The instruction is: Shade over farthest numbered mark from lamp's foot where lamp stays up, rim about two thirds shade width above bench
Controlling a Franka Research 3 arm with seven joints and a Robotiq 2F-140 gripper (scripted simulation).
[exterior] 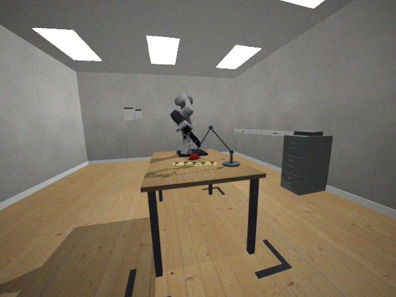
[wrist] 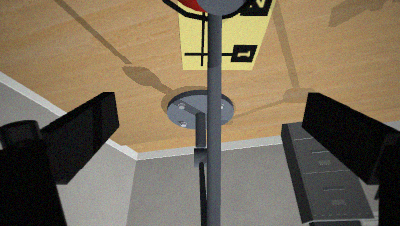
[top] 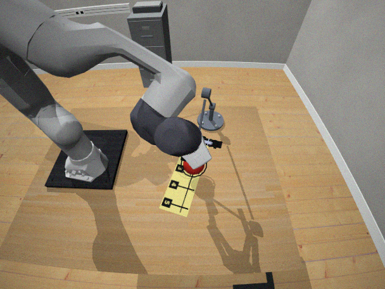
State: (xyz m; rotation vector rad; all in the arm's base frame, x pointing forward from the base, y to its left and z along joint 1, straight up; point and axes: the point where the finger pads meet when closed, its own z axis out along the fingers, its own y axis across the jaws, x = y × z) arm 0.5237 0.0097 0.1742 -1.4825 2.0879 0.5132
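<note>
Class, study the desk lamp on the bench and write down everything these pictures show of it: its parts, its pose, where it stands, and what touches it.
The desk lamp has a round grey foot with visible screws, standing flat on the wooden bench. Two thin grey rods fold at a raised elbow and descend to a red shade, low over the yellow numbered strip near mark 3. The end effector is open, its black fingers wide on either side of the rod, touching nothing.
</note>
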